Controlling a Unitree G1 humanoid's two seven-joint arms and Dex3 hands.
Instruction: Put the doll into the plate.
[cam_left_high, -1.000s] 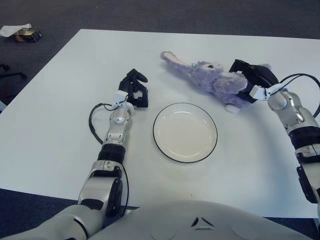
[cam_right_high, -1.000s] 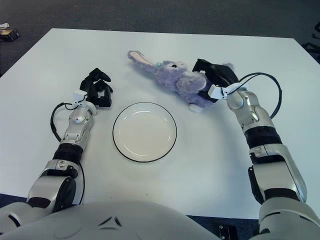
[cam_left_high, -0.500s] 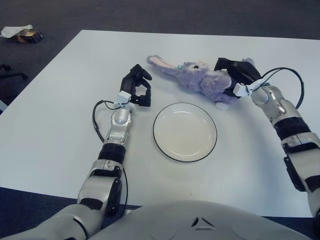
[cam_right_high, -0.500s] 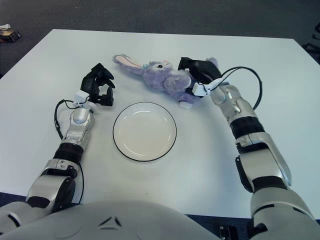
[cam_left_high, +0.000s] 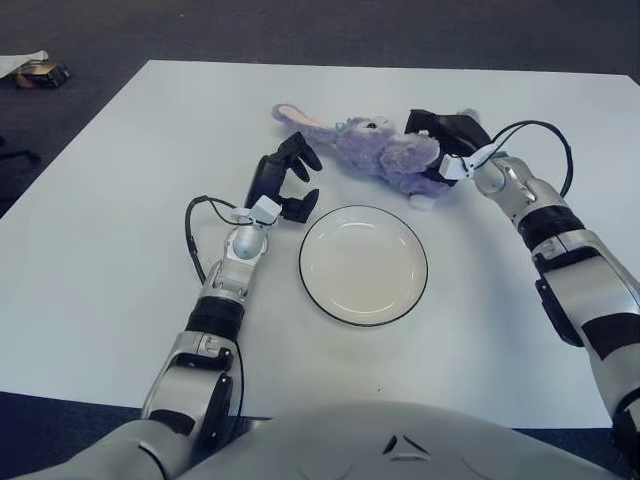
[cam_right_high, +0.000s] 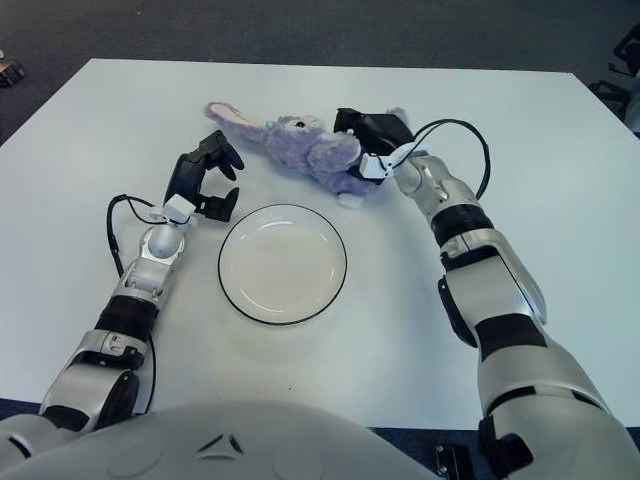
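Both views taken from the robot's head, facing forward and steeply down at the white surface (cam_left_high: 120, 250) from close above. Right eye set slightly rightward, so everything sits shifted left there. Shared: plate (cam_left_high: 363, 265), plush bunny (cam_right_high: 300, 145), both arms, and dark floor (cam_left_high: 300, 25) beyond the far edge.

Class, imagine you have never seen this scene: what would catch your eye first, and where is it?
First, the purple plush rabbit lying on the white table, just beyond the empty black-rimmed plate. The right robot hand grips its body from the right. The left robot hand is open beside the plate's left edge.
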